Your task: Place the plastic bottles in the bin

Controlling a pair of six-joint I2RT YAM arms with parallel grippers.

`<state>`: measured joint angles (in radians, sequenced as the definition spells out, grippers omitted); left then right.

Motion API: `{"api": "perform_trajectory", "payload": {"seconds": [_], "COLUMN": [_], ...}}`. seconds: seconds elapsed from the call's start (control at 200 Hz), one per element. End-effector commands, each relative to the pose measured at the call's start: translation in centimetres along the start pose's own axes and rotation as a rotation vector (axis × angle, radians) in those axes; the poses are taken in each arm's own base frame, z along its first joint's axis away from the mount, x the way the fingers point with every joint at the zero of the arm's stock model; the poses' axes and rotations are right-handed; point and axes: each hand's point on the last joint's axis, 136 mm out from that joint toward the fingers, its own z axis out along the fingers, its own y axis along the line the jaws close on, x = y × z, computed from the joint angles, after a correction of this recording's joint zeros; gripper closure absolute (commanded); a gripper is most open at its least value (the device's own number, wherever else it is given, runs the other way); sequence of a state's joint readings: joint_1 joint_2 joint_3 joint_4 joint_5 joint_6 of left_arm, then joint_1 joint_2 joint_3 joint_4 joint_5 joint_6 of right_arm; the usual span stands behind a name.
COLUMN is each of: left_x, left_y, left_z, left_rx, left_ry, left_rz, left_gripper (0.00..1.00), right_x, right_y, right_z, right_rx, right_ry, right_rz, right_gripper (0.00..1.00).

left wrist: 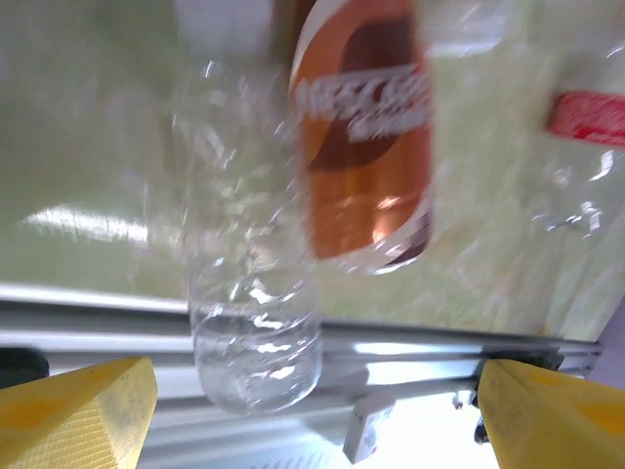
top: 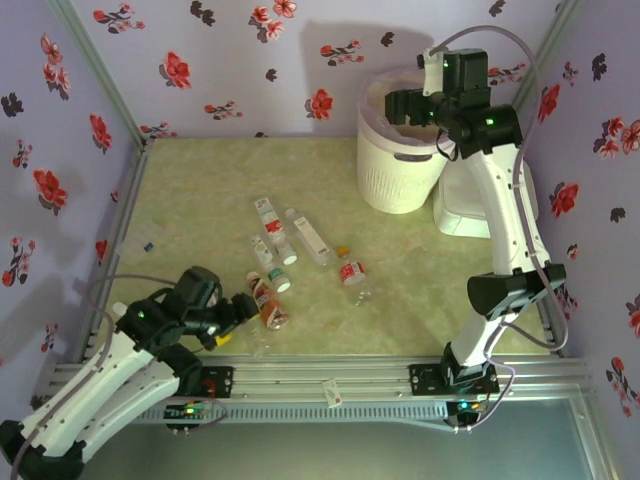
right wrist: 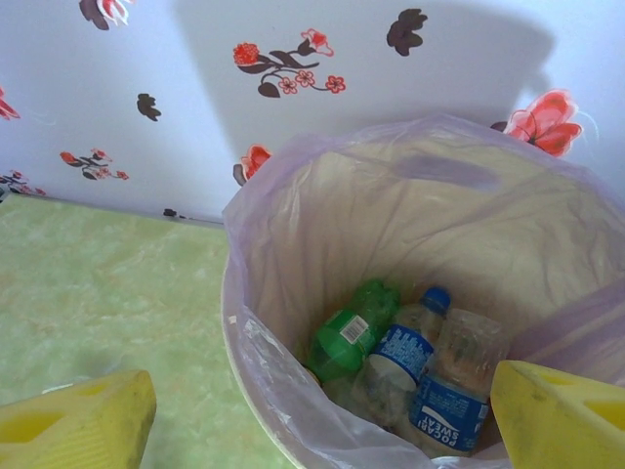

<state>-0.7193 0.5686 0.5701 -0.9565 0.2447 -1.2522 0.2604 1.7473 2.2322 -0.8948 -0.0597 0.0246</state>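
Flowered lilac walls (top: 220,60) box in the table (top: 420,290), where loose plastic bottles (top: 300,240) lie flat mid-table, mostly lengthwise toward the back wall. The left gripper (left wrist: 312,415) gapes open either side of a blurred clear bottle (left wrist: 252,313) and an orange-brown bottle (left wrist: 363,147), which lie parallel with their tops cut off. The right gripper (right wrist: 322,420) hangs open over the bin (top: 395,180), where a green bottle (right wrist: 350,337) leans base-up, partly behind the liner (right wrist: 283,225).

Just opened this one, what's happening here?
Two arms are clearing plastic bottles into the bin. The right gripper hangs open and empty over the bin, which holds a green bottle and two blue-labelled ones. The left gripper, open, straddles a clear bottle near the table's front edge. Several more lie on the table.
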Motion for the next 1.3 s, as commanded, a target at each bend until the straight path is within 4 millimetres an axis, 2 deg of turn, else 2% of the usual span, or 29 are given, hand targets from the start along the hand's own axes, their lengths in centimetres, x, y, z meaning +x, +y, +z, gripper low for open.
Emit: {"api": "perform_trajectory", "payload": {"seconds": [0.0,0.06,0.26,0.4,0.545,0.74,0.965,1.12,1.295], "left_x": [1.2,1.2,0.9,0.8,0.7,0.1,-2.1,-4.9,-7.8], "left_y": [1.0,1.8,1.0,1.1,1.2,0.9,-0.4,-3.6,-6.0], "left_z": [1.4,2.0,5.2,6.2,6.9,6.1,4.4,2.3,-0.2], "left_rx": [-0.020,-0.057,-0.025,-0.037,-0.021,-0.030,-0.048,-0.039,-0.117], "left_ry": [0.033,0.027,0.038,0.041,0.040,0.003,-0.101,-0.185,-0.217], "left_rz": [-0.127,-0.121,-0.123,-0.118,-0.134,-0.108,-0.058,0.049,0.169], "left_gripper": [0.14,0.14,0.18,0.22,0.33,0.46,0.51,0.54,0.54], "right_x": [-0.7,-0.9,-1.0,-1.3,-1.4,-1.3,-0.7,-0.2,0.9], "right_y": [-0.3,-0.3,-0.3,-0.8,-0.9,-0.8,-0.1,1.9,4.4], "right_z": [0.0,-0.1,-0.6,-1.5,-1.9,-2.1,-2.1,-2.8,-3.9], "right_rx": [0.022,0.019,0.027,0.053,0.055,0.050,0.005,-0.101,-0.238], "right_ry": [-0.028,-0.037,-0.044,-0.061,-0.072,-0.072,-0.064,-0.075,-0.058], "right_rz": [-0.021,-0.021,-0.031,-0.044,-0.043,-0.037,-0.014,0.032,0.087], "right_gripper": [0.11,0.11,0.10,0.10,0.10,0.10,0.10,0.10,0.11]}}
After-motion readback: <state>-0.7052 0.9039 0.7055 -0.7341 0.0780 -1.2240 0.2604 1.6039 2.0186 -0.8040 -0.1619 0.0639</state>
